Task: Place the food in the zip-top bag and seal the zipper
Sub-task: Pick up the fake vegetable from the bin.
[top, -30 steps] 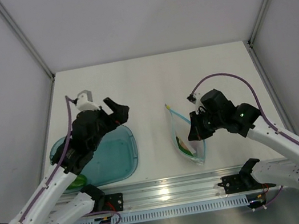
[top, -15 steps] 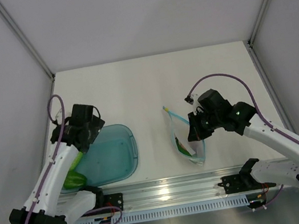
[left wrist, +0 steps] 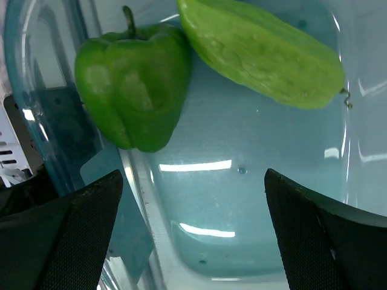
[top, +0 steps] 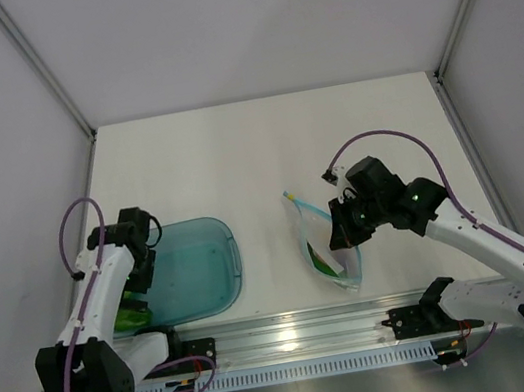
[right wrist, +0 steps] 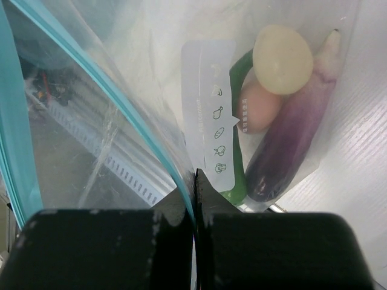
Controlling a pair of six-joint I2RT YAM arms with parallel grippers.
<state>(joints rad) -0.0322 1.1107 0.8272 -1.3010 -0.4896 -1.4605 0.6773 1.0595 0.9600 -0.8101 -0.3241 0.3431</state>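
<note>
The clear zip-top bag (top: 325,251) lies at centre right. My right gripper (top: 336,236) is shut on its mouth edge, pinching the film right beside the light-blue zipper (right wrist: 124,106). Inside the bag I see a purple eggplant (right wrist: 284,151), a pale round slice (right wrist: 282,58), a small orange piece (right wrist: 259,113) and a green piece (right wrist: 239,181). My left gripper (top: 140,281) is open and empty, low over the left part of the teal tray (top: 208,266). Just ahead of its fingers (left wrist: 66,241) lie a green pepper-shaped toy (left wrist: 130,90) and a long green vegetable (left wrist: 260,54).
The teal tray's rim (left wrist: 142,199) runs between my left fingers. A metal rail (top: 297,337) with the arm bases runs along the table's near edge. White walls close the table on the left, right and back.
My left arm has swung from the tray's far right corner to its left end and come down over the green toys. My right gripper has kept hold of the bag, almost still.
</note>
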